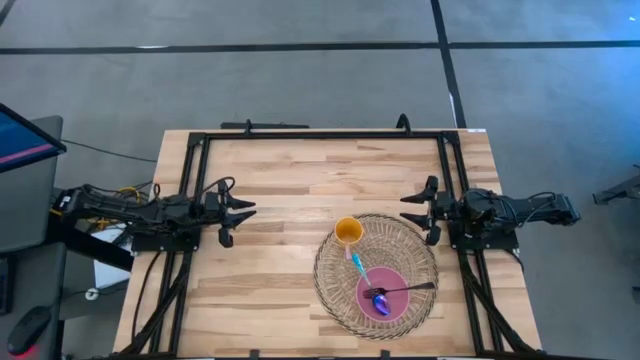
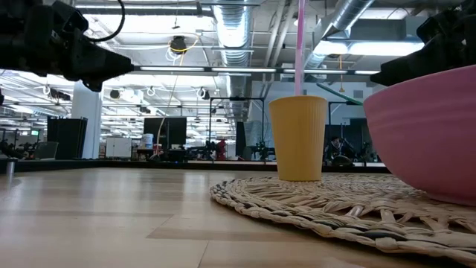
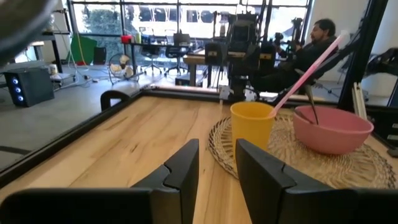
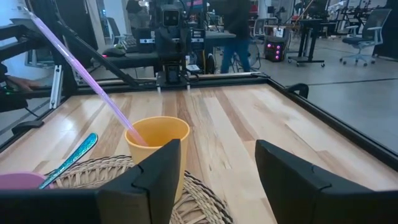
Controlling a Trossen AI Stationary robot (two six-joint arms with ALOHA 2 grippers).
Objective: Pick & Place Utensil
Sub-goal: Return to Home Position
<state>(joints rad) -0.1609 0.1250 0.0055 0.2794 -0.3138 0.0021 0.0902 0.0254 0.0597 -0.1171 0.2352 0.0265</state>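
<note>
Nearest the table's 6 o'clock edge, the round pink bowl (image 1: 396, 306) sits on the round woven straw-coloured mat (image 1: 418, 246), toward its 5 o'clock side. A blue-headed spoon (image 1: 381, 299) lies inside, another utensil's dark handle over the rim at 3 o'clock. The spoon's flat teal handle (image 4: 73, 157) leans out of the bowl toward 11 o'clock. At 11 o'clock of the bowl, near it but apart, the tapered yellow cup (image 2: 297, 141) stands upright on the mat. The long pink straw (image 2: 300, 45) is in it, tilted toward the bowl.

Farther back, the right gripper (image 4: 217, 177) hovers just off the mat's 2 o'clock rim, fingers spread wide and empty. The left gripper (image 3: 216, 168) hangs at the 9 o'clock side of the light wooden table (image 1: 290, 170), well apart from the mat, fingers narrowly parted and holding nothing. Beyond the table a person (image 3: 314, 43) sits in the room.

By my reading the placing is finished: spoon in bowl, cup on mat, straw in cup. Only parking the arms is left, and both look at or near a rest pose.
</note>
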